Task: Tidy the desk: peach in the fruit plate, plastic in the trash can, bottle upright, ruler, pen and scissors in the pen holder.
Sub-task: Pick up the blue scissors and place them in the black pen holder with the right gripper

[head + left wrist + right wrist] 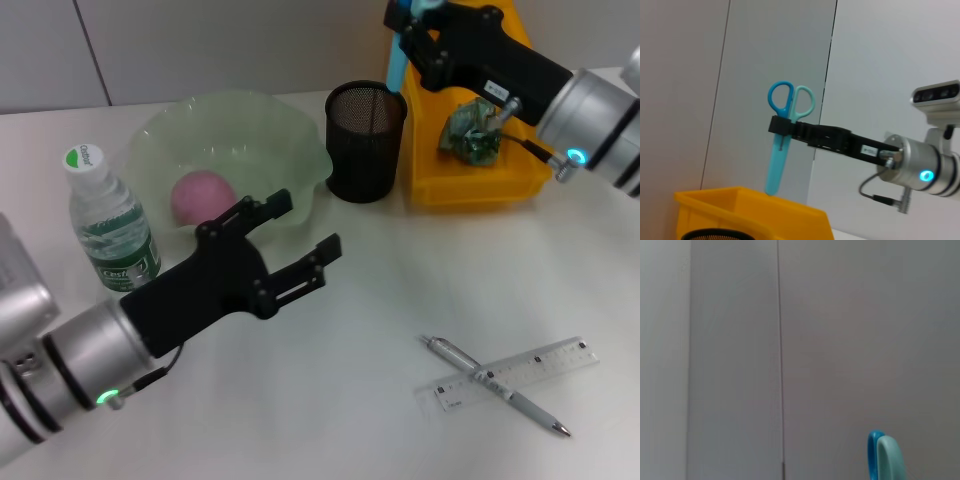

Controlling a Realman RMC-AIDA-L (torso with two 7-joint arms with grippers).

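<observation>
Pink peach [201, 194] in translucent green fruit plate [160, 130]; crumpled plastic [474, 133] in yellow bin [470, 185]; black mesh pen holder [366, 142] looks empty. Right pincer [780, 126] clamps blue scissors [781, 150]; left pincer [300, 232] open, holding nothing.

White desk [330, 400] — pale grey panelled wall [200, 45] behind, seam lines.

Left gripper [300, 237] hovers at near left with black fingers spread apart, while right gripper [405, 22] is raised at far right, fingers clamped.
</observation>
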